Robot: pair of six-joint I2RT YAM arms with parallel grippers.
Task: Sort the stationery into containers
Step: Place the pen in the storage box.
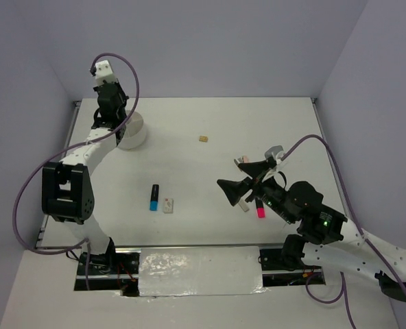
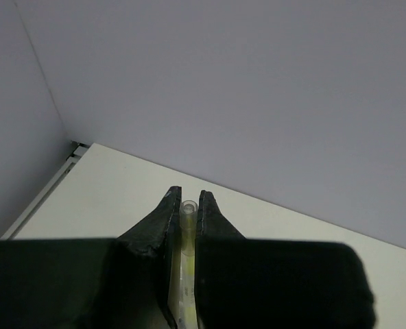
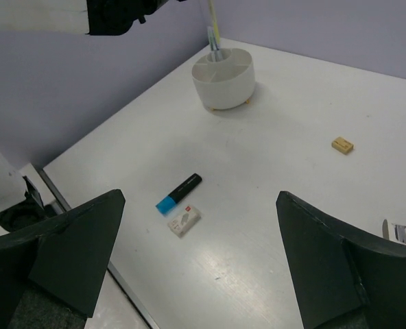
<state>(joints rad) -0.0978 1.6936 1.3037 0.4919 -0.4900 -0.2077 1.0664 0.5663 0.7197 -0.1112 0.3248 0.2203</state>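
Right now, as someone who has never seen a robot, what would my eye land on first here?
At the far left of the table, the left pincer grips a thin yellow-green stick upright over a round white cup with inner dividers. The right pincer hangs wide open over the right side, near a pink highlighter. A blue-and-black marker lies mid-table.
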